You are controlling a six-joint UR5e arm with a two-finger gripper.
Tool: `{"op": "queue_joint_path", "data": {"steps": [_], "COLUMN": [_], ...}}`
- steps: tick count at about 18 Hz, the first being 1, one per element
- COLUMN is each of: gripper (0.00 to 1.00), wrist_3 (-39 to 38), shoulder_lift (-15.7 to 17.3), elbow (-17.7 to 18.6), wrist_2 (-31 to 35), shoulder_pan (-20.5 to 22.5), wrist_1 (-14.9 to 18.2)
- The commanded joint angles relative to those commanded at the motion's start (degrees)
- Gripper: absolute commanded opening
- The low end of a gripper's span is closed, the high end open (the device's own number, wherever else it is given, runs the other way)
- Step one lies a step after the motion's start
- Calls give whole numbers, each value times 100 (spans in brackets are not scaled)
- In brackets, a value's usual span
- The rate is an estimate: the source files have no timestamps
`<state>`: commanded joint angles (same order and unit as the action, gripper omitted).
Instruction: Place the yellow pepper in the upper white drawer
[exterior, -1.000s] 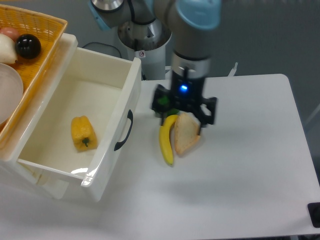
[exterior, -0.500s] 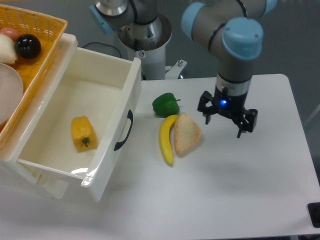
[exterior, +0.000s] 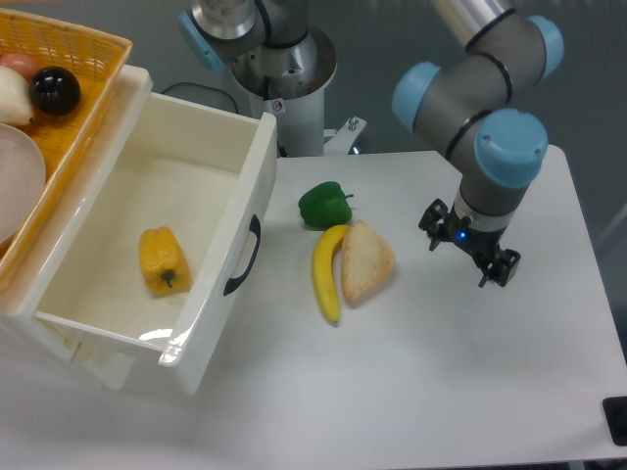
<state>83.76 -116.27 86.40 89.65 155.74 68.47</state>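
Inside upper white drawer (exterior: pixel 201 338), yellow pepper (exterior: pixel 163 260); gripper (exterior: pixel 469 254) wide, empty, rightward.

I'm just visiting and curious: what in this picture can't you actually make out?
- Orange basket: cut off by the top and left edges, so its contents show only in part.
- Yellow pepper: its underside is hidden against the floor of the white drawer.
- Dark object: cut off by the right edge, unidentifiable.
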Motion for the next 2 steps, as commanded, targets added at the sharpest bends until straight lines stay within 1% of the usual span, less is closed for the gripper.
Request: {"op": "queue_joint_path", "data": {"steps": [2], "gripper": [100], "wrist_3": [0], "shoulder_lift": [-9], "elbow": [-9], "wrist_2": [0], "shoulder_pan": [0], "wrist_1": [0]}}
